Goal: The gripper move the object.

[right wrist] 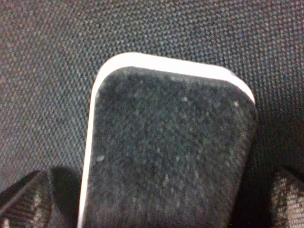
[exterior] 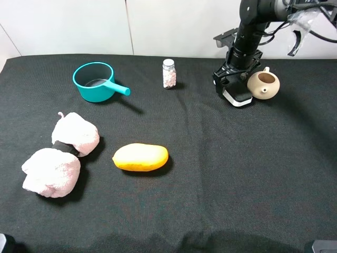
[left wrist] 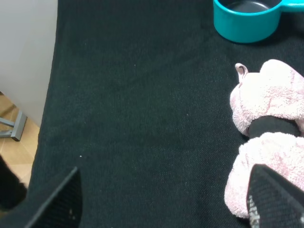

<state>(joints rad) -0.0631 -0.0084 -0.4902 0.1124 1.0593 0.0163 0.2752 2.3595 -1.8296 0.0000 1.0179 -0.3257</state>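
The object, a flat block with a black felt top and a white base (right wrist: 171,152), lies on the black cloth at the back right, seen in the high view as a white edge (exterior: 238,101). My right gripper (exterior: 235,88) hangs straight down over it. Its two fingers straddle the block's sides with dark gaps showing, so it (right wrist: 156,211) stands open around the block. My left gripper (left wrist: 161,209) is open and empty, high above the cloth at the front left, near the pink towel.
A cream teapot (exterior: 263,84) stands right beside the right gripper. A small jar (exterior: 169,73), a teal pot (exterior: 96,81), a yellow mango (exterior: 140,157) and a pink towel bundle (exterior: 63,155) lie on the black cloth (exterior: 210,184). The table's left edge (left wrist: 50,95) drops off.
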